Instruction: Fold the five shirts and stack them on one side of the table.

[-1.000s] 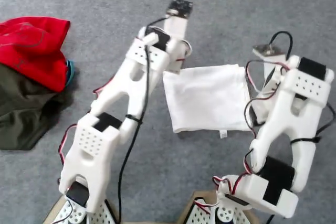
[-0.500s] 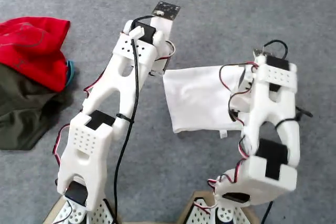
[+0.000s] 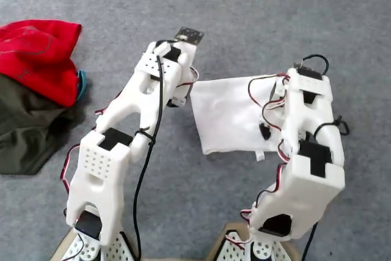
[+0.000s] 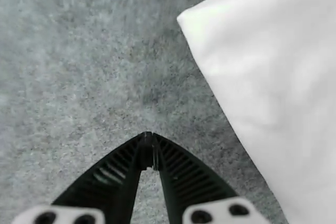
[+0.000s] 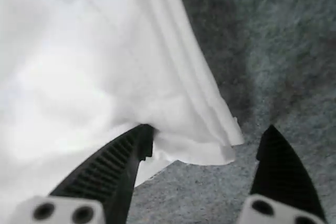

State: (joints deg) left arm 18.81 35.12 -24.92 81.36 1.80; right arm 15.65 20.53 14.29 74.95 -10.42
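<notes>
A folded white shirt (image 3: 232,114) lies flat in the middle of the grey table. In the left wrist view my left gripper (image 4: 148,153) is shut and empty over bare table, just off the white shirt's corner (image 4: 184,18). The left arm (image 3: 156,80) stands at the shirt's left edge. Over the shirt's right edge is the right arm (image 3: 305,114). My right gripper (image 5: 207,142) is open, with the layered edge of the white shirt (image 5: 210,129) between its fingers, one finger (image 5: 128,148) resting on the cloth.
A red shirt (image 3: 40,53) is heaped on a dark olive shirt (image 3: 24,136) at the table's left side, with a bit of teal cloth (image 3: 82,81) peeking out between them. The grey table (image 3: 275,22) runs on behind the arms.
The left arm has drawn back from the far side toward the shirt's left corner. The right arm has come down over the shirt's right edge.
</notes>
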